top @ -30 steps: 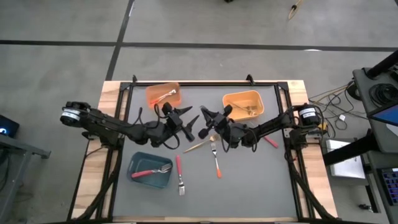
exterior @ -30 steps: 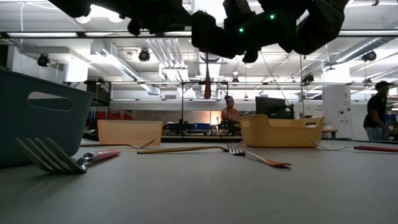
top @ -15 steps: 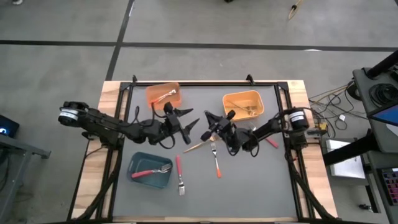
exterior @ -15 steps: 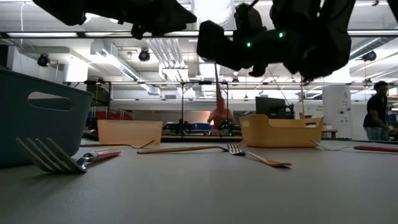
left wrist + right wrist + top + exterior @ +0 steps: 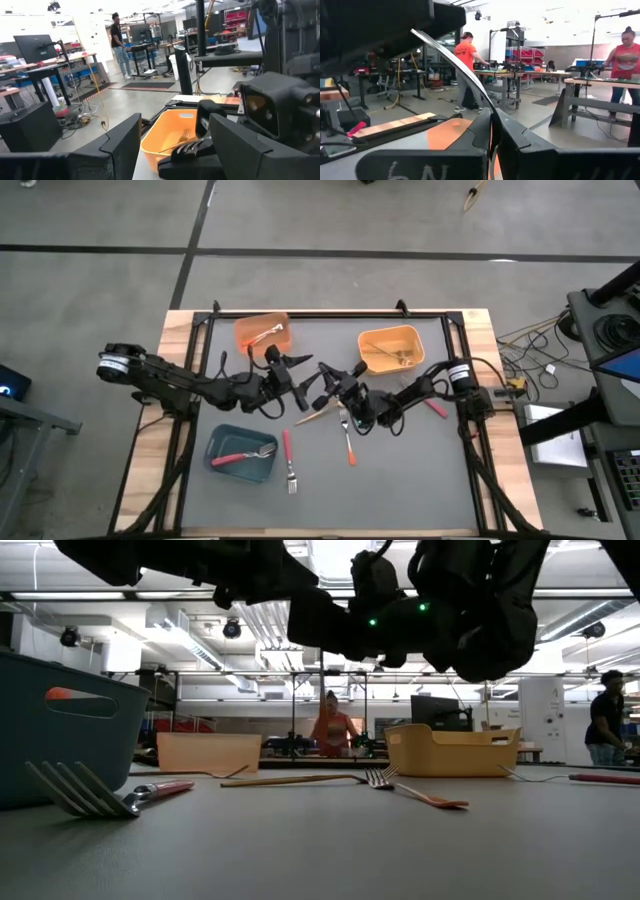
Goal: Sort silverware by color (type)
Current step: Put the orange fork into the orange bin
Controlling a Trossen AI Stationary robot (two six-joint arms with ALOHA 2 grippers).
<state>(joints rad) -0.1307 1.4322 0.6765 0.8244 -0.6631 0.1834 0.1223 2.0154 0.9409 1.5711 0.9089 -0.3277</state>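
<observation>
Right gripper (image 5: pixel 325 375): pressed shut, pinching the held fork (image 5: pixel 480 93), a thin curved metal strip rising from between the fingers; handle colour not clear

Left gripper (image 5: pixel 303 375): jaws spread wide, nothing between them yet, hovering above the table (image 5: pixel 420 470) just left of the right gripper

Just changed: right gripper sank slightly over the last second, still close to the left gripper; left arm barely moved

Gap between grippers: nearly closed in the high view; in the left wrist view, right gripper's dark body already sitting between the left fingers (image 5: pixel 115 145)

Meaning for the task: looks like a hand-over mid-air, passing the held fork across to the arm nearer the left-side bins; probably bound for the orange bin (image 5: pixel 243 330) at far left or the teal bin (image 5: pixel 225 465) at near left

Already sorted: one red-handled piece in the teal bin, cutlery also in the orange and yellow-orange bins

Still loose on the table: gold fork (image 5: pixel 318 415) just near of the grippers, orange-handled fork (image 5: pixel 347 438) beside it, red-handled fork (image 5: pixel 288 458) right of the teal bin, another red piece (image 5: pixel 435 408) by the right arm

Next call: left jaws to close on the shaft before the right ones let go; slip risk on so thin a piece
</observation>
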